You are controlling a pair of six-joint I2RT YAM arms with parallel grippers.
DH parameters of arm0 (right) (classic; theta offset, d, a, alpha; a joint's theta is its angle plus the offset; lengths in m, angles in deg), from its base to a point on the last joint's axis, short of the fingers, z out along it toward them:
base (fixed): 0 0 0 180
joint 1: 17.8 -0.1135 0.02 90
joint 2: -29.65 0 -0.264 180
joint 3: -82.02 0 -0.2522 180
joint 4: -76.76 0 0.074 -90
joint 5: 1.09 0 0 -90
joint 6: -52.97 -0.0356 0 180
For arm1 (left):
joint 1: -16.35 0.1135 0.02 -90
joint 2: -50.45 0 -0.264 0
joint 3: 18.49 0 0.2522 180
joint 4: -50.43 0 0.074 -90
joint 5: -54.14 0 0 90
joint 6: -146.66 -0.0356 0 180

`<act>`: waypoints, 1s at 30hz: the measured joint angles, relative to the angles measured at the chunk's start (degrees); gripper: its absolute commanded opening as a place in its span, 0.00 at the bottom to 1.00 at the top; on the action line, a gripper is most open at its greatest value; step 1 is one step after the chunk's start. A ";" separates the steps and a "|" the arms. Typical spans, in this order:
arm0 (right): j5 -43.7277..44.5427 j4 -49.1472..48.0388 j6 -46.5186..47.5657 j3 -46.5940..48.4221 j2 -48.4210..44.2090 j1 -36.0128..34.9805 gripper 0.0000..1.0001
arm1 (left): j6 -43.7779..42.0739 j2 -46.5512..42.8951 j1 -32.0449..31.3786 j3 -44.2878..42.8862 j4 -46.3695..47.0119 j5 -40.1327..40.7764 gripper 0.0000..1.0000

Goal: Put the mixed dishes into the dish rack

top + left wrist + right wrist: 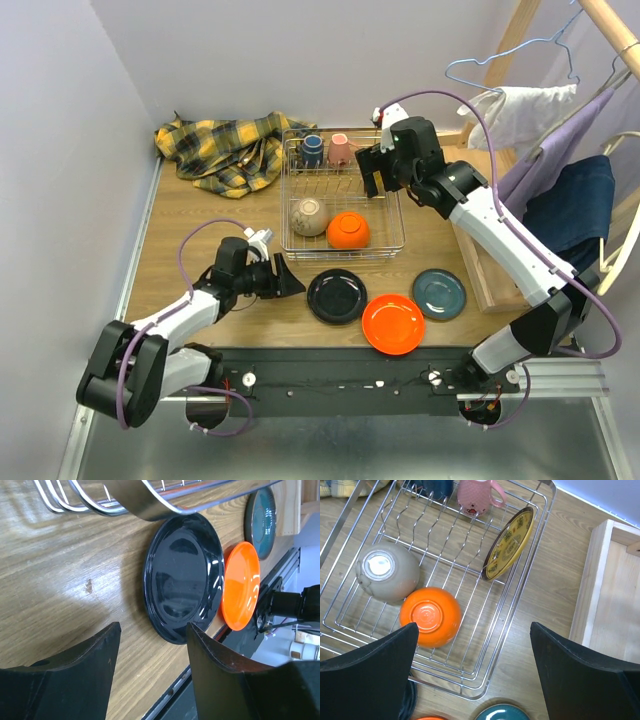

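Left end effector (152,630): jaws part open, empty, arm low and stretched over bare counter (60,580); black plate (182,577) lies flat just ahead, dish rack (150,507) rim close beside it. Right end effector (474,625): jaws wide, empty, pointing down over the rack; yellow plate (510,542) stands on edge ahead-right against the rim, long axis diagonal.

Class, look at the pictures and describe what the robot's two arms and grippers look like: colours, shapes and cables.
Both the left arm and the right arm have white shell segments between bulky black joints. A purple cable loops along each arm. The left gripper and the right gripper are matte black, each with two broad, wedge-shaped fingers.
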 measured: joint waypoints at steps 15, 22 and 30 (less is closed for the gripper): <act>-0.28 -1.53 0.04 -2.14 -1.38 0.15 0.99 | 0.50 7.08 -5.49 0.22 3.32 0.52 0.58; -0.26 -1.81 0.11 -2.14 -1.36 0.15 0.99 | 4.70 10.73 -6.29 -0.28 7.98 4.04 0.52; -0.24 -2.47 0.26 -2.69 -1.36 0.15 0.99 | 8.39 13.66 -6.91 -1.79 10.34 7.34 0.31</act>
